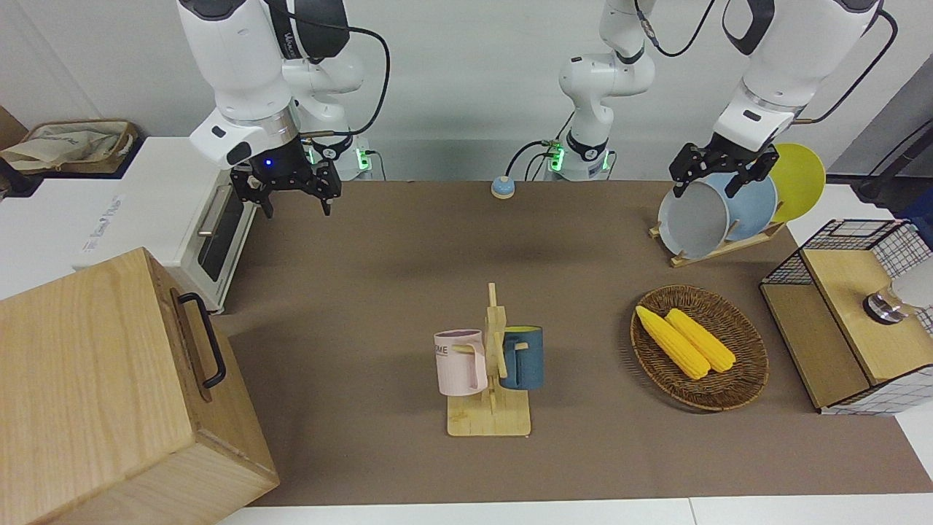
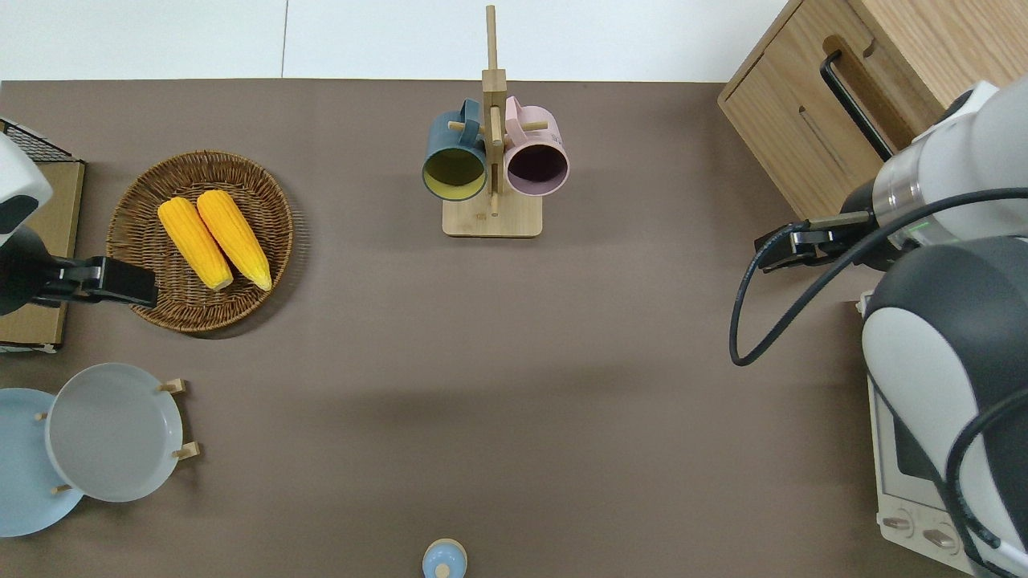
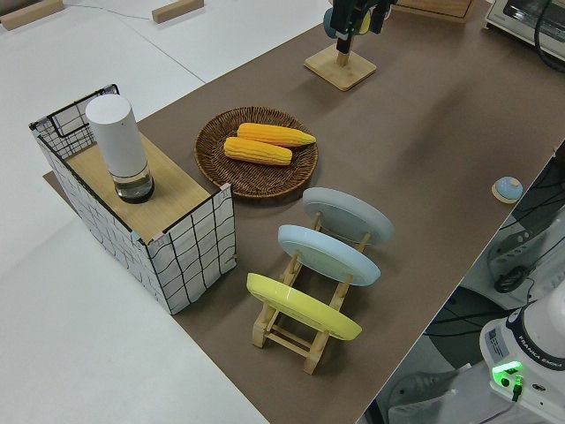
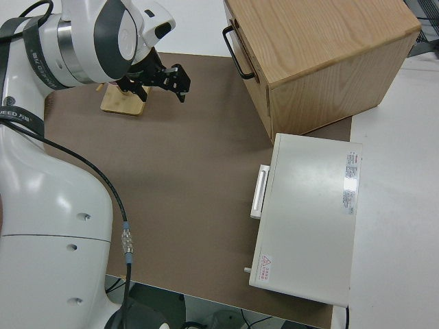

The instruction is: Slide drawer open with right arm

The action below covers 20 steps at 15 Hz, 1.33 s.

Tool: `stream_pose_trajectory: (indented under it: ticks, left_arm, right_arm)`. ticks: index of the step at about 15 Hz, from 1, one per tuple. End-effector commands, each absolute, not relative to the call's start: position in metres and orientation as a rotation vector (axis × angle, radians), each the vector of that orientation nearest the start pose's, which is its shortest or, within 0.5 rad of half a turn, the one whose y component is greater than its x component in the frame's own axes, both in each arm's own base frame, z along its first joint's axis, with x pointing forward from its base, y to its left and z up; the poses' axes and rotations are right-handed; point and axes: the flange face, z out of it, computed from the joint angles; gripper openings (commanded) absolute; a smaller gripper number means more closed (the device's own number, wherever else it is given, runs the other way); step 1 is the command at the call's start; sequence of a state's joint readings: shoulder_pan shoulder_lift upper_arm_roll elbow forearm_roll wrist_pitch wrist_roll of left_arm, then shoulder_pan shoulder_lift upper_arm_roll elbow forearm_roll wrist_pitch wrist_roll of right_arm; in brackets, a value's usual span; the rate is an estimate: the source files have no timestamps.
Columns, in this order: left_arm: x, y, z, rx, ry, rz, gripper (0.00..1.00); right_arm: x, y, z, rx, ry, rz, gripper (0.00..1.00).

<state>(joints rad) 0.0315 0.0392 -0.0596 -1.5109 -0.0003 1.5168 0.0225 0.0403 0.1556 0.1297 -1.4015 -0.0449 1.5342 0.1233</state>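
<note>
Right hand (image 1: 291, 191) open, empty, over bare mat; drawer (image 1: 191, 343) closed; left arm parked.

My front camera sits across the table (image 1: 408, 240), facing the robots and taking in its full width. My overhead camera looks straight down, with the arms entering from the side edges. Both share the mug rack (image 1: 490, 364) and the corn basket (image 2: 201, 241). My left side camera is raised at the left arm's end of the table and looks diagonally along it, close to the plate rack (image 3: 309, 291). My right side camera hangs above the right arm, looking down on the toaster oven (image 4: 309, 219) and the wooden box (image 4: 322, 62).
</note>
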Motion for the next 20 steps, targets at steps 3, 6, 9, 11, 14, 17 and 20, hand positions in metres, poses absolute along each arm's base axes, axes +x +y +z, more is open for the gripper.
stream_pose_trajectory:
  ticks: [3, 6, 9, 11, 14, 17, 20]
  left_arm:
    - [0.563, -0.014, 0.630, -3.126, 0.097, 0.060, 0.99]
    - [0.563, -0.014, 0.629, -3.126, 0.097, 0.062, 0.99]
    - [0.563, -0.014, 0.630, -3.126, 0.097, 0.060, 0.99]
    - [0.563, -0.014, 0.629, -3.126, 0.097, 0.062, 0.99]
    - [0.563, -0.014, 0.630, -3.126, 0.097, 0.060, 0.99]
    - [0.563, -0.014, 0.630, -3.126, 0.097, 0.060, 0.99]
    - [0.563, -0.014, 0.630, -3.126, 0.097, 0.060, 0.99]
  right_arm:
    - [0.585, 0.087, 0.616, -3.165, -0.090, 0.073, 0.981]
    - [0.586, 0.085, 0.616, -3.170, -0.083, 0.065, 0.981]
    - [0.586, 0.085, 0.616, -3.169, -0.083, 0.058, 0.981]
    - [0.587, 0.083, 0.617, -3.169, -0.080, 0.053, 0.981]
    - [0.588, 0.081, 0.620, -3.171, -0.078, 0.034, 0.981]
    - [0.596, 0.078, 0.623, -3.220, -0.099, -0.043, 0.981]
    - [0.604, 0.077, 0.621, -3.279, -0.120, -0.117, 0.981]
